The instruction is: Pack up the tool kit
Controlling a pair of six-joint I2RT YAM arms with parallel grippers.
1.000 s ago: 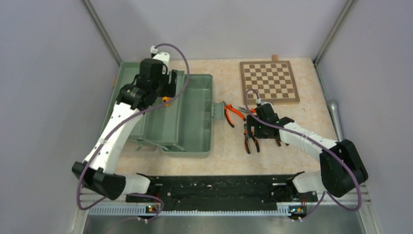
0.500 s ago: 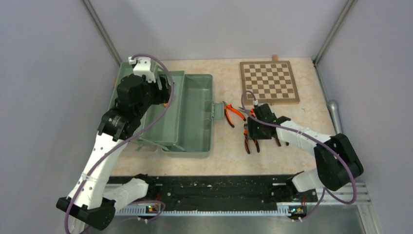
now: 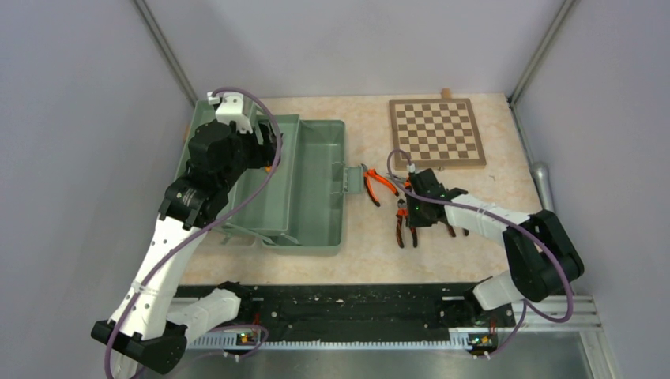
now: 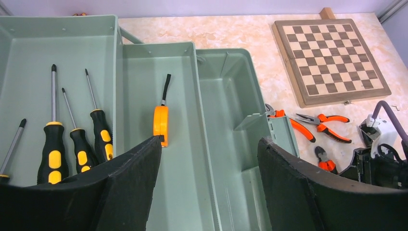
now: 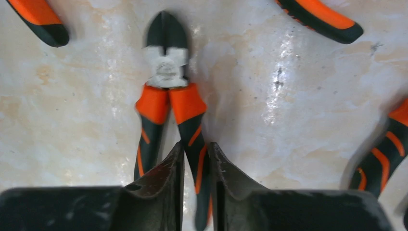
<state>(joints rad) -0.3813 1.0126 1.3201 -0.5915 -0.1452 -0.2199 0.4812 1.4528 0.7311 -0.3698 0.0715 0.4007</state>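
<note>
The right gripper (image 5: 196, 147) is drawn narrow, its two fingers (image 5: 171, 178) pinched on one orange-and-black handle of the cutting pliers (image 5: 166, 101), which lie flat on the table (image 3: 371, 253) with their jaws pointing away from the wrist. The other handle sits outside the grip, just beside the left finger. The right arm reaches in low from the table's right side, elbow bent near the front edge and forearm running leftward to the tool, wrist turned down over it.

Two more orange-handled pairs lie close by: the long-nose pliers (image 4: 322, 126) just beyond the gripper, and another set of pliers (image 3: 378, 185) beside the latch of the toolbox (image 3: 324, 189).

The left gripper (image 4: 209, 144) hangs spread wide and holds nothing (its black fingers frame the open box below). The left arm rises from its base at the near edge and stretches forward over the box's left half, wrist held nearly level.

The pale-green toolbox stands open on the table's left. The small orange tape measure (image 4: 160, 125) rests in its middle tray section, and four yellow-and-black screwdrivers (image 4: 52, 149) lie side by side in the leftmost section. The wooden chessboard (image 3: 437, 132) sits at the far right of the table, well apart from the box.
</note>
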